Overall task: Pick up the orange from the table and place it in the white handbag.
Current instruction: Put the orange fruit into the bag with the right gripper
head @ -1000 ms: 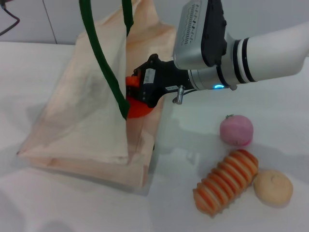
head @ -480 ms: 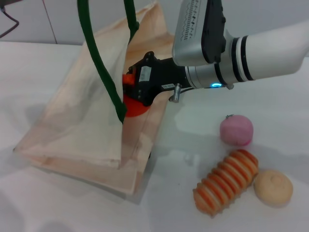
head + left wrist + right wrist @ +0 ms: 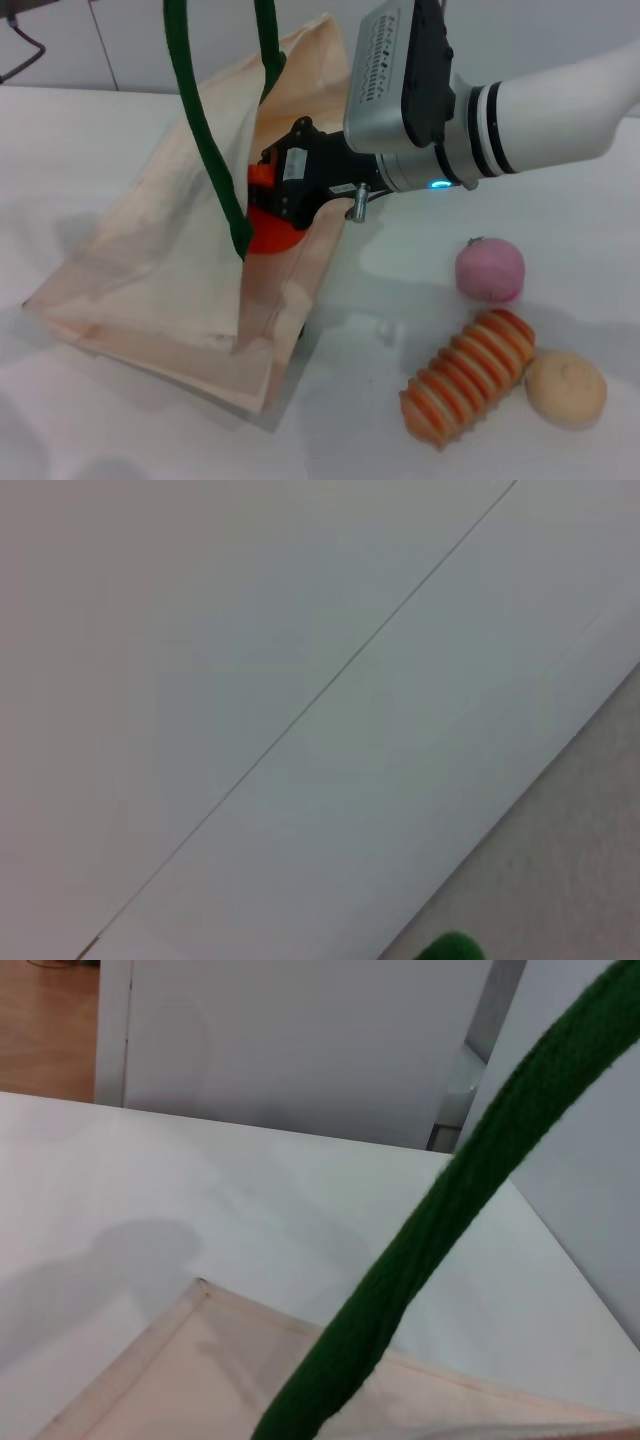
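Your right hand (image 3: 262, 195) sits in the mouth of the white handbag (image 3: 160, 250), closed around the orange (image 3: 272, 232), which shows just under the fingers between the bag's walls. A green handle (image 3: 205, 130) hangs right beside the hand, so release only once the fruit is well past the rim, then back out without snagging that strap. Beyond it the bag lies slanted on the surface (image 3: 80, 130). Your left hand isn't visible.

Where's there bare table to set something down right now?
Free: the near-left table in front of the white handbag, and the far-left stretch beside it. Crowded: right of the bag, where the pink fruit, striped ridged piece and tan round piece cluster.
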Motion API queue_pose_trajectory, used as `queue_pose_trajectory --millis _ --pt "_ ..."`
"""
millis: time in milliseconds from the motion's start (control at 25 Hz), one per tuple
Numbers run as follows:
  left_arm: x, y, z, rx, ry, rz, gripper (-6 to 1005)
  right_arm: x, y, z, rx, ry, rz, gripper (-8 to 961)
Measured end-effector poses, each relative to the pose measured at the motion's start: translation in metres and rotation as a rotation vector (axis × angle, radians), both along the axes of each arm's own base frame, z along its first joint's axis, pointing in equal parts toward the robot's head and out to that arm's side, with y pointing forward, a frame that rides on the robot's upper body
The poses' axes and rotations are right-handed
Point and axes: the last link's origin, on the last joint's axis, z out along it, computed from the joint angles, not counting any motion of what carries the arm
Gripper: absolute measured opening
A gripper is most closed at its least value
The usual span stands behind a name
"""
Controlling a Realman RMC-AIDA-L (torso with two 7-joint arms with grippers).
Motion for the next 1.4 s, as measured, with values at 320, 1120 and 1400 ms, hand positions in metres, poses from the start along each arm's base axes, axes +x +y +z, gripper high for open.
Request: queue_pose_trajectory --millis 320,1120,1400 --pt "-0.004 0.000 0.000 0.009 0.003 0.016 135 0.001 -0.002 0.000 -0.011 -0.012 0.010 146" --pt "-0.030 0.003 -0.003 0.035 -0.009 0.151 136 0.010 0.002 0.011 -0.017 -0.023 -0.014 816" --pt "-0.035 0.002 -0.003 0.043 -0.004 0.171 320 0.035 0.025 0.036 0.098 -0.100 -0.120 881"
